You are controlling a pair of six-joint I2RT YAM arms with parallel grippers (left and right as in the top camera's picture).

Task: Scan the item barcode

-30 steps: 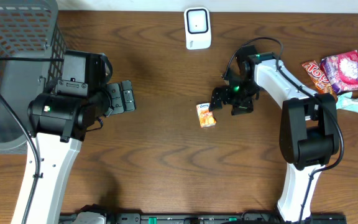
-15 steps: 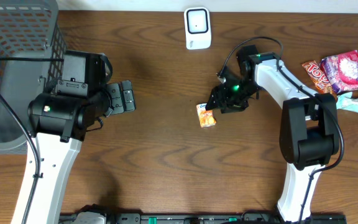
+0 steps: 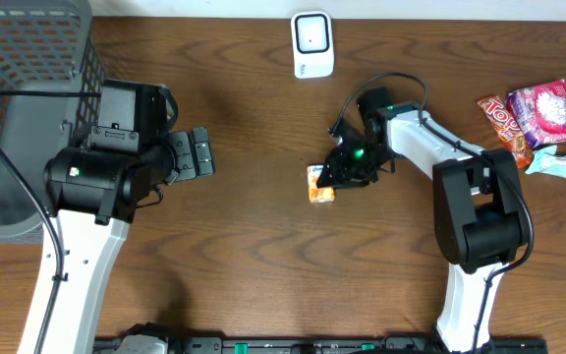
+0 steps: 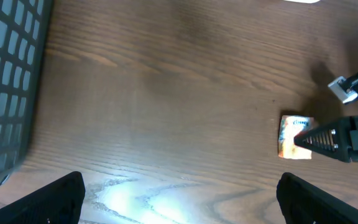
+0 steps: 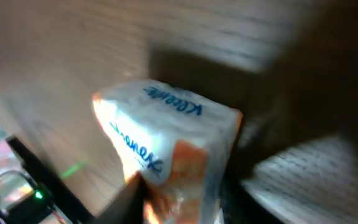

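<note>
Step in hand, as I judge it: picking up the tissue pack (image 3: 321,184) so it can go to the scanner (image 3: 312,44). The pack lies flat on the table (image 3: 244,256) near the middle, a little toward the robot from the scanner and well apart from it. The right gripper (image 3: 342,173) is down on it, and in the right wrist view the pack fills the gap between the dark fingers. The jaws stand narrow either side, but the view is blurred, so I cannot tell whether they already pinch it. The left gripper (image 3: 202,154) hangs wide open and empty beside the basket (image 3: 37,59), clear of the job. To do this well, seat the pack deep between the pads, since soft film wrap will likely squash and slip. Squeeze only enough to hold, then lift straight before swinging. No barcode shows on the visible faces, so expect to rotate the pack until the code faces the scanner window, then hold it steady and square, not touching. The pack sits skewed, so check it does not twist out. The surface is dark wood grain, smooth, with a bright glare patch in the left wrist view. The snack packets (image 3: 543,110) are bunched at the right edge. Only a pale strip beyond the far table edge shows, nothing else of the room.
</note>
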